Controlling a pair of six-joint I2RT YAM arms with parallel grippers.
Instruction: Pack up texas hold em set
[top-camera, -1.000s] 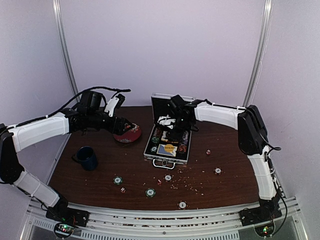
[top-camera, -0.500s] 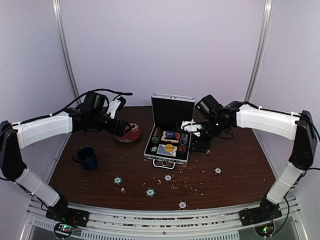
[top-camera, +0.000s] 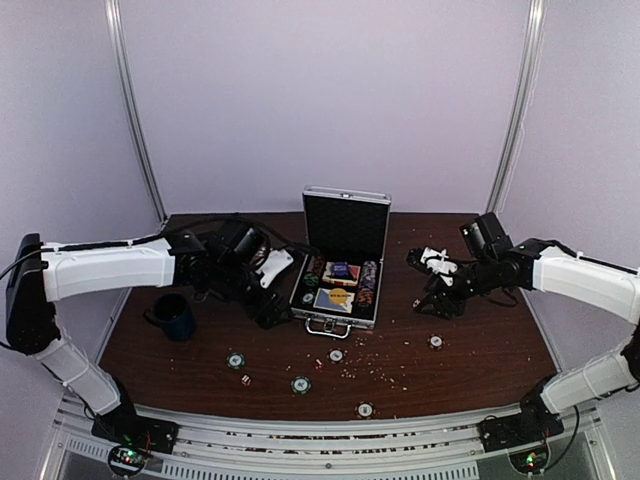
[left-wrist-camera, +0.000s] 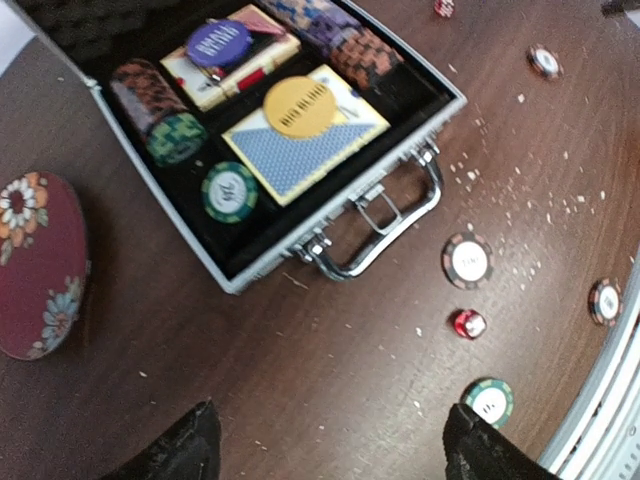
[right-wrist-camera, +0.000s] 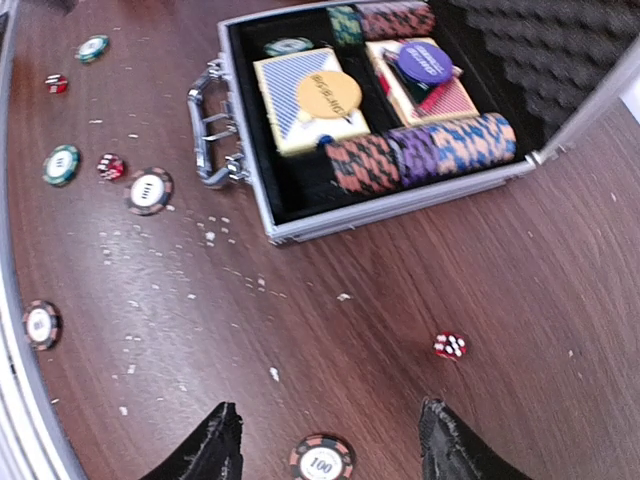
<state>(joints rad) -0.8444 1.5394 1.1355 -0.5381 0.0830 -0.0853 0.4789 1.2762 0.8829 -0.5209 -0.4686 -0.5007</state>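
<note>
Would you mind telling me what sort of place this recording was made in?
Probably a robot test booth: plain white wall panels with metal posts enclose a brown table, and the left arm and right arm are bolted to a metal rail at its near edge.

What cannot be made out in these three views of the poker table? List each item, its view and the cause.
Red patterned plate: left wrist view, cut off by the left edge; top view, hidden by the left arm.
Print on the yellow disc: top view, too small to read.
Pips on the loose dice: top view, too small.
Chip marked 100: right wrist view, cut by the bottom edge.
</note>
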